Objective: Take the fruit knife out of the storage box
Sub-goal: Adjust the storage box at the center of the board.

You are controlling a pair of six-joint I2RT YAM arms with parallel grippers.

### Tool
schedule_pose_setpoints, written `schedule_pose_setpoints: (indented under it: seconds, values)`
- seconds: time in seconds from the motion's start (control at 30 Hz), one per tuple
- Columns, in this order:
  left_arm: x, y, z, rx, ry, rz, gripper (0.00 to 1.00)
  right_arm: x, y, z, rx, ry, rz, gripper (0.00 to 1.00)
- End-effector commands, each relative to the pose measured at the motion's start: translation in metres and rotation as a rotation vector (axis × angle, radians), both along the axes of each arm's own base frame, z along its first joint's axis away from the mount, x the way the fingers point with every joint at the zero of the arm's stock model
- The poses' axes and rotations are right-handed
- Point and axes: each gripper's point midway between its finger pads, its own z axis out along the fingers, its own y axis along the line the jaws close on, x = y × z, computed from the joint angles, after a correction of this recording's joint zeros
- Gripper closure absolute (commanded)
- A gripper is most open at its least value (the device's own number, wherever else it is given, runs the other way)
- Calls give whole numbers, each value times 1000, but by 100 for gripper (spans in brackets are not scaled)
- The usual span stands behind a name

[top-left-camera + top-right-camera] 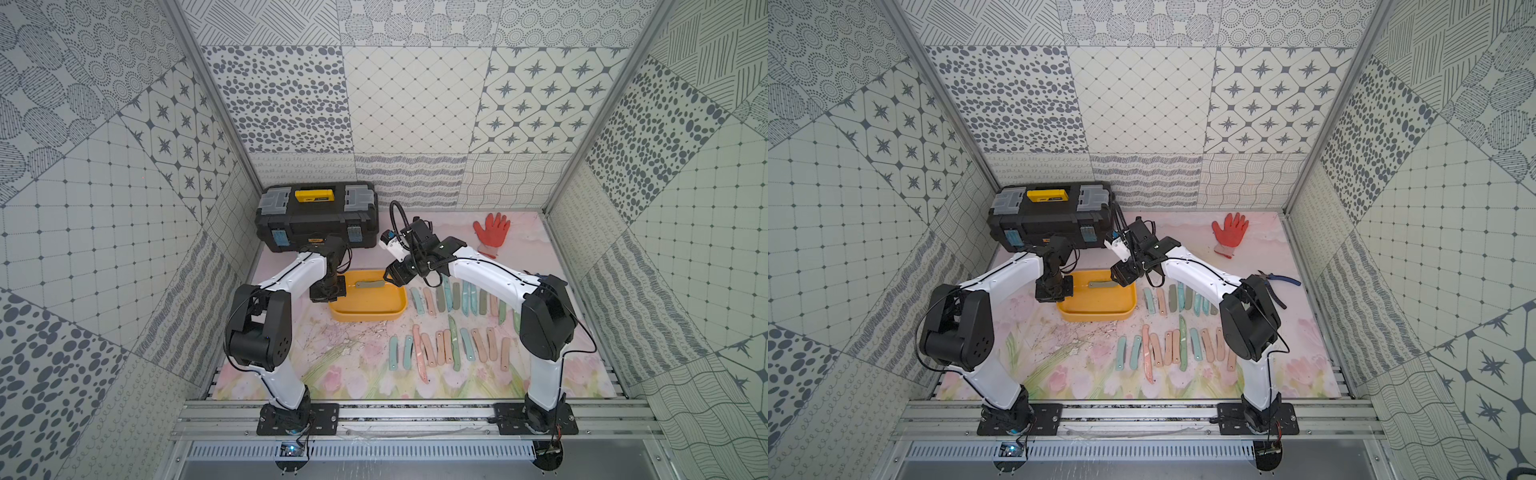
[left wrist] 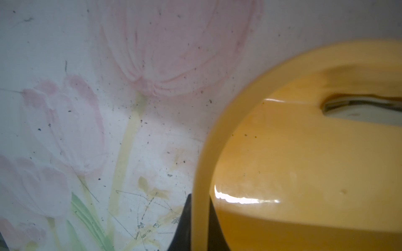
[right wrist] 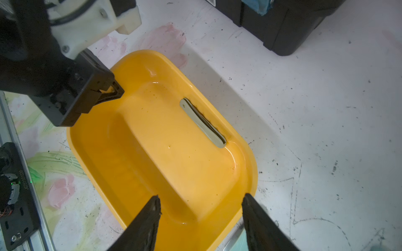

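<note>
The yellow storage box [image 1: 365,318] [image 1: 1096,316] sits mid-table on the flowered mat. One grey-green folded fruit knife [image 1: 369,285] [image 1: 1102,284] [image 3: 202,122] lies inside along its far wall, and its end shows in the left wrist view [image 2: 365,108]. My left gripper [image 1: 332,293] [image 1: 1059,291] [image 2: 199,196] is shut on the box's left rim [image 2: 202,152], one finger inside and one outside. From the right wrist it appears at the rim [image 3: 108,91]. My right gripper [image 1: 390,276] [image 1: 1117,276] [image 3: 202,196] hangs open over the box's right end, holding nothing, apart from the knife.
A black toolbox [image 1: 316,216] stands behind the box at the back left. A red glove [image 1: 492,232] lies at the back right. Two rows of several folded knives [image 1: 457,299] [image 1: 449,349] lie right of the box, and blue-handled pliers [image 1: 1279,280] beyond the right arm.
</note>
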Motion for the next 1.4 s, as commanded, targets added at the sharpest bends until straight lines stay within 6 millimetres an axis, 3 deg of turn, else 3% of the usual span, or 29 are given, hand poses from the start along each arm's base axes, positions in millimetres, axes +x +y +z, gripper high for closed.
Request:
schedule_pose_setpoints:
  seconds: [0.0, 0.23, 0.43, 0.57, 0.67, 0.9, 1.2, 1.37]
  values:
    - [31, 31, -1, 208, -103, 50, 100, -8, 12, -12, -33, 34, 116, 38]
    - [36, 31, -5, 211, -99, 26, 100, 2, 27, -43, -83, 27, 166, 38]
    - [33, 29, -9, 185, -96, 36, 100, 18, 40, -56, -110, -15, 162, 36]
    - [25, 32, -10, 191, -88, 51, 90, 30, 48, -60, -130, -62, 150, 35]
    - [23, 35, -6, 205, -94, 63, 78, 38, 53, -67, -141, -73, 140, 34]
    - [23, 36, -4, 214, -80, 71, 67, 35, 69, -81, -135, -43, 195, 34]
    - [27, 33, -2, 205, -89, 68, 68, 27, 79, -106, -155, -1, 253, 34]
    - [28, 32, -3, 198, -91, 68, 68, 32, 78, -115, -188, -3, 246, 34]
